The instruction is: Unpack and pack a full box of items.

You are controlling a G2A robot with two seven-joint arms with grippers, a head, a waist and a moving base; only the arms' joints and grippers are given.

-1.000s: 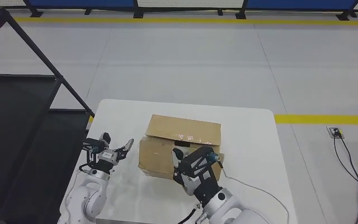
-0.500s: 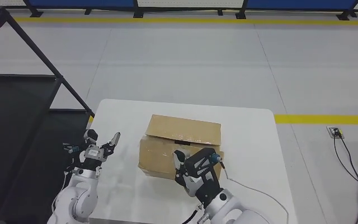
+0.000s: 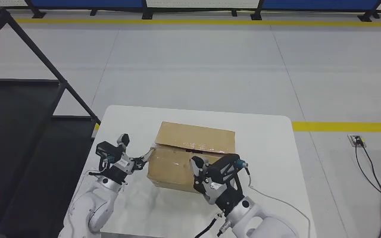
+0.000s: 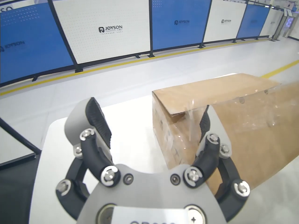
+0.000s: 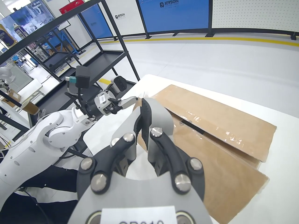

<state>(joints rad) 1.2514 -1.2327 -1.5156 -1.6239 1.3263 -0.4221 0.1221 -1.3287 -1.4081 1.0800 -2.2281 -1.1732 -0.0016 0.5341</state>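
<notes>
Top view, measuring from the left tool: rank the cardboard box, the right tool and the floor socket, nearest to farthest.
1. The cardboard box: right beside the left tool, at its left corner.
2. The right tool: farther along, over the box's near edge.
3. The floor socket: off the table, far out on the robot's right side.

The cardboard box (image 3: 191,156) beside the fingers (image 4: 98,122) is plain brown, streaked with glossy clear tape. The fingers have black ribbed pads on pale grey backs. Beneath them the bench (image 3: 262,137) is white. Beyond them, fence panels (image 4: 102,47) alternate blue and dotted white.
</notes>
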